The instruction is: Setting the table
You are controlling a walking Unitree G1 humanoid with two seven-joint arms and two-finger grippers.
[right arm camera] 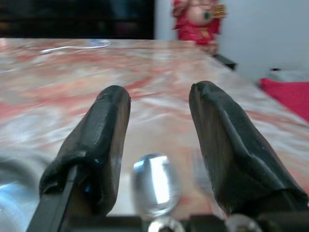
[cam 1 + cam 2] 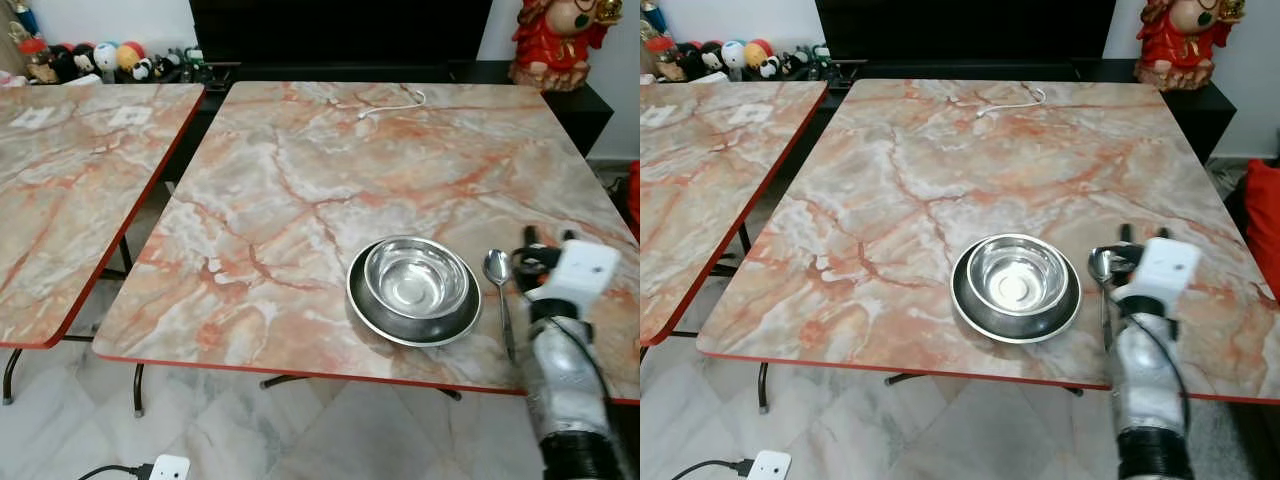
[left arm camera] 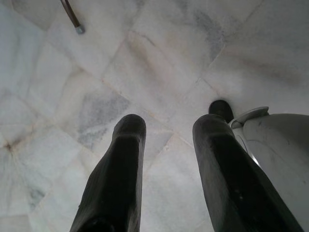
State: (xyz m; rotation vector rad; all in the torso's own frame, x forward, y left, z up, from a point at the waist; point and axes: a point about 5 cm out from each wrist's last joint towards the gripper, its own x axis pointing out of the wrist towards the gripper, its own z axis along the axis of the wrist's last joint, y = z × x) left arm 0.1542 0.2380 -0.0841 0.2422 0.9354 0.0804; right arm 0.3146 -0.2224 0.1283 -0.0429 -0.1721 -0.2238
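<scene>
A steel bowl (image 2: 416, 276) sits in a dark round plate (image 2: 366, 305) near the front edge of the marble table (image 2: 300, 170). Just right of the plate lies a steel spoon (image 2: 497, 267), handle toward the front edge. My right gripper (image 2: 548, 236) hovers low over the table beside the spoon, open. In the right wrist view the spoon's bowl (image 1: 154, 183) lies on the table between and below the two black fingers (image 1: 104, 140), not clamped. My left gripper (image 3: 171, 125) hangs idle over the tiled floor, open and empty.
A second marble table (image 2: 70, 180) stands to the left across a narrow gap. A white cable (image 2: 392, 105) lies near the far edge. A red figurine (image 2: 556, 40) stands on the black cabinet at the back right. Above the floor is the white camera housing on my left arm.
</scene>
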